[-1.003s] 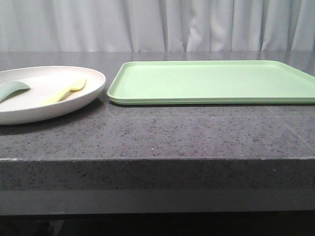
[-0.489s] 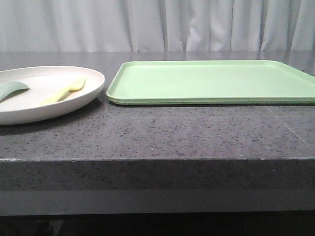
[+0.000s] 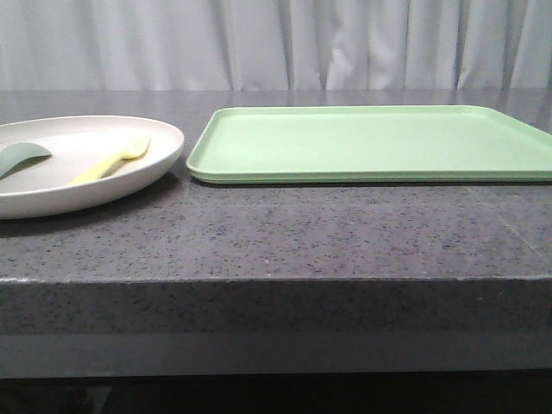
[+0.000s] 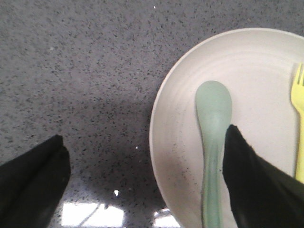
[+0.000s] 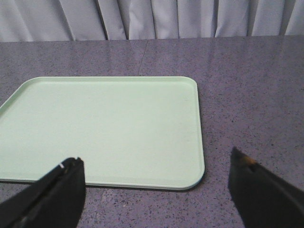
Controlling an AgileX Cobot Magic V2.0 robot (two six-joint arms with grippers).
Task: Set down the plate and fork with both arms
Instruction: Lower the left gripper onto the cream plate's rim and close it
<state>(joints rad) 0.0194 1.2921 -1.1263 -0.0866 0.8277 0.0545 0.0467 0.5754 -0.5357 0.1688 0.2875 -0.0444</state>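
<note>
The cream plate (image 3: 86, 159) sits on the dark counter at the left. The pale-yellow fork (image 3: 110, 160) lies in it, beside a blue-green utensil (image 3: 21, 156). In the left wrist view the plate (image 4: 251, 80) fills one side, with the fork (image 4: 299, 123) at its edge. My left gripper (image 4: 145, 142) is open above the plate's left rim, one finger over the counter, the other over the plate by the blue-green utensil (image 4: 213, 142). My right gripper (image 5: 156, 166) is open and empty above the tray's near corner. Neither gripper shows in the front view.
A large light-green rectangular tray (image 3: 371, 142) lies on the counter right of the plate; it also shows in the right wrist view (image 5: 102, 128). The counter's front edge (image 3: 276, 280) runs across the front view. A pale curtain hangs behind.
The plate with its utensils and the tray appear to have shifted very slightly; otherwise nothing has visibly changed.
</note>
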